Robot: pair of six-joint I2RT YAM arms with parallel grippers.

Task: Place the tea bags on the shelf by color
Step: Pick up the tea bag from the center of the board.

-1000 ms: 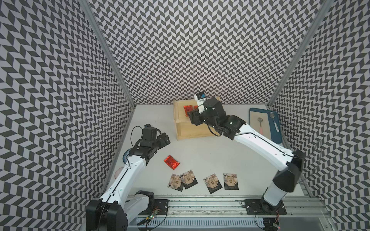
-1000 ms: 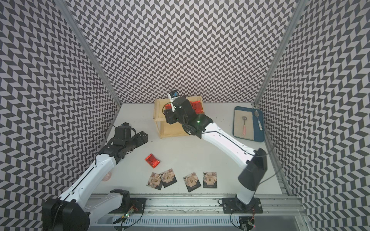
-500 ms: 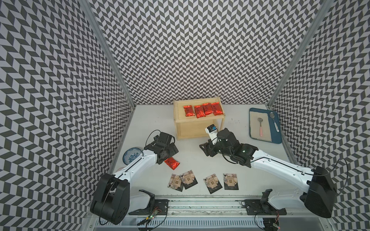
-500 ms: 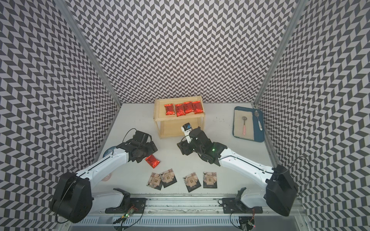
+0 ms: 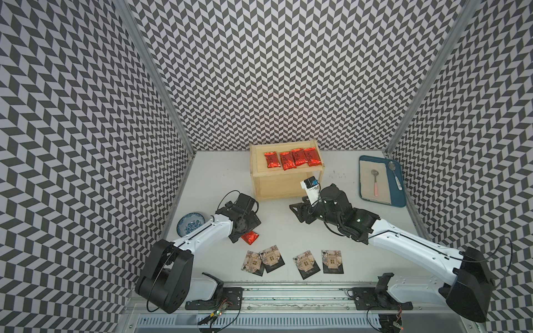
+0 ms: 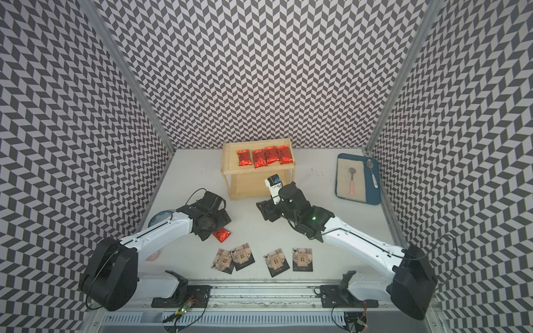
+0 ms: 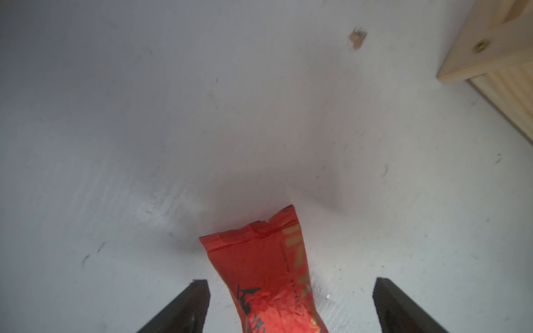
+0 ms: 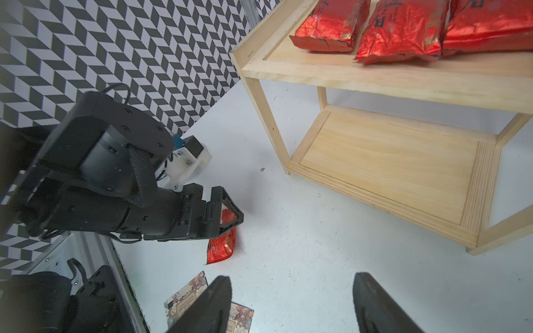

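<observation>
The left gripper (image 7: 291,288) stands wide open astride the shiny red foil sachet (image 7: 259,268) near the white table's (image 5: 282,230) front edge; the right gripper (image 8: 291,284) hangs open, empty. Slick foil could skid aside as jaws close.

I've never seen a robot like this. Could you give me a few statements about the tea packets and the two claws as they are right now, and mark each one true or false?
1. Four shiny red foil sachets lie on the top board of the pale wooden two-tier shelf. True.
2. The flat packets with the beige print sit on the shelf's lower board. False: the four black packets lie on the white table, and the lower board is bare.
3. The left gripper is open, with a fifth red sachet lying on the table between its fingers. True.
4. The other claw is clamped on a packet. False: the right gripper is open and holds nothing.
</observation>
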